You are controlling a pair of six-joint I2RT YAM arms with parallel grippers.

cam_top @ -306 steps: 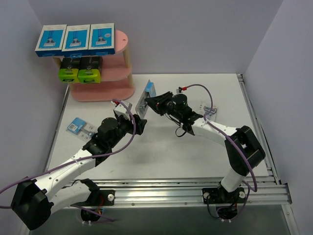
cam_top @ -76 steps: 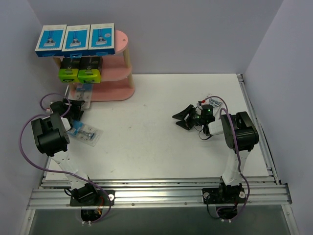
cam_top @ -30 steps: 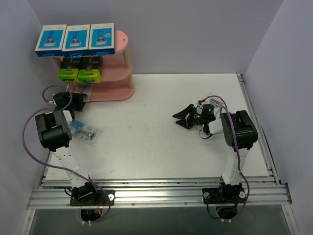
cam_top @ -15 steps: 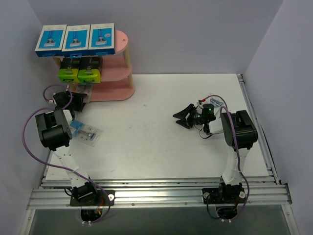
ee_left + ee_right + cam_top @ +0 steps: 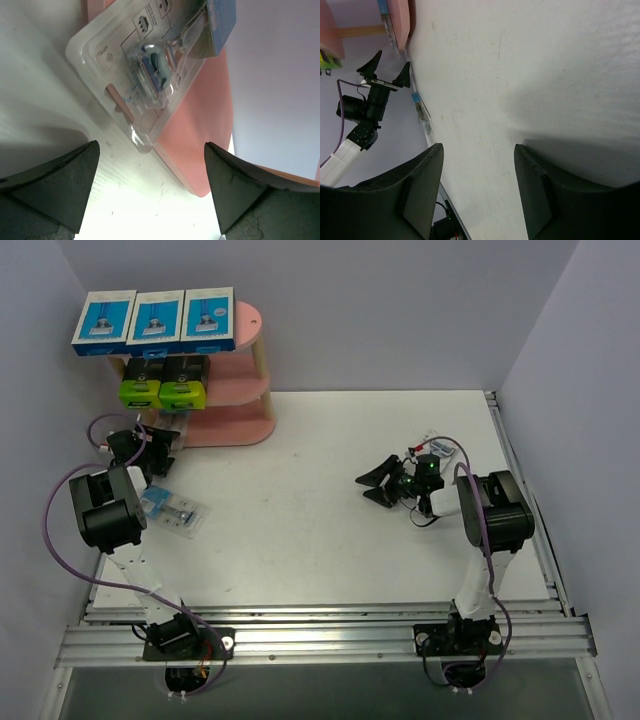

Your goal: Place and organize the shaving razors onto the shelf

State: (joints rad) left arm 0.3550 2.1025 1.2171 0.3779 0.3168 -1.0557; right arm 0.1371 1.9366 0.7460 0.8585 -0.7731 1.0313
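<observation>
Clear blister pack with a blue card (image 5: 150, 65) sits at the bottom oval board of the pink three-tier shelf with pale wooden posts (image 5: 230, 428). Its lower corner juts past the board edge over the white table (image 5: 300, 530); flat or leaning, cannot tell. In the left wrist view its long axis runs 7 to 1 o'clock, with the card end at 1 and the razor head mid-pack.

Left gripper (image 5: 150, 160) sits just in front of it, fingers (image 5: 50, 185) spread wide, pack clear of both. Nothing is held.

Second clear blister pack (image 5: 175, 512) lies flat on the table at 9 o'clock in the top view, beside the left arm. Long axis runs 10 to 4, card end at 10.

Shelf is at 10 o'clock. Three flat blue-and-white boxes (image 5: 155, 320) stand in a row on the top tier, two black boxes with lime-green ends (image 5: 160, 382) side by side on the middle tier.

Right gripper (image 5: 478, 147) is at 3 o'clock, low over bare table, fingers apart and empty – tips point toward 9.
</observation>
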